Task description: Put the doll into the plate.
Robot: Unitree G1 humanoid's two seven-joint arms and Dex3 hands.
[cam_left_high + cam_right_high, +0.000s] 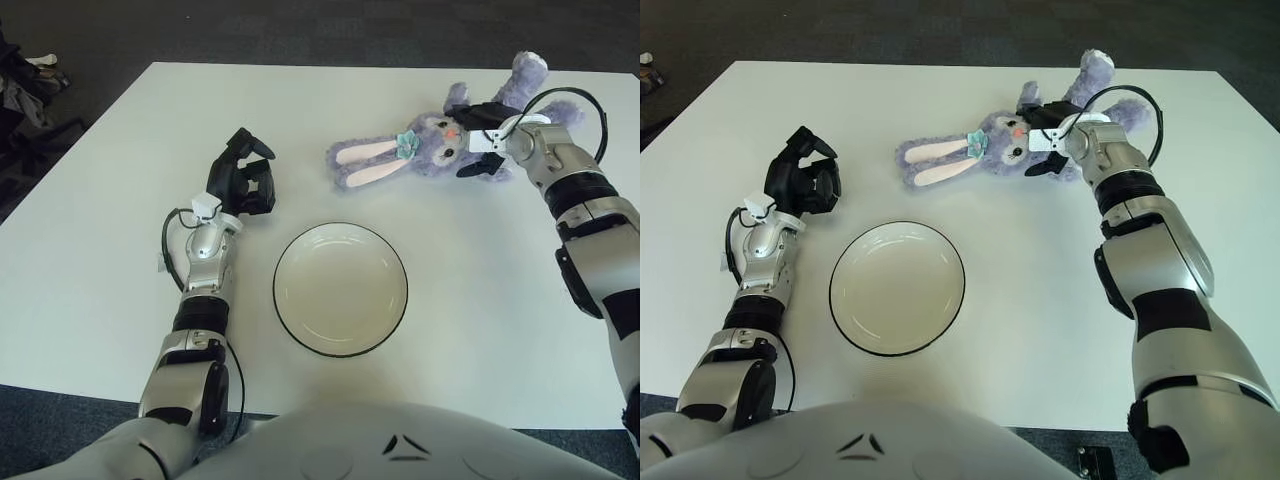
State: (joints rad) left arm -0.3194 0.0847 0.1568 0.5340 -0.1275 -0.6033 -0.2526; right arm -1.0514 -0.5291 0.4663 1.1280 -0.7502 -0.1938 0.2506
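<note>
A purple plush bunny doll (425, 148) lies on its back at the far right of the white table, long ears pointing left toward the middle. My right hand (484, 140) sits on the doll's body just behind its head, black fingers spread wide around it. The white plate (340, 290) with a dark rim stands empty at the table's centre, nearer to me than the doll. Left of the plate is my left hand (244, 178), fingers loosely bent and holding nothing.
The white table (90, 260) ends in dark carpet on all sides; its far edge runs just behind the doll's feet. Dark clutter (25, 90) stands on the floor off the far left corner.
</note>
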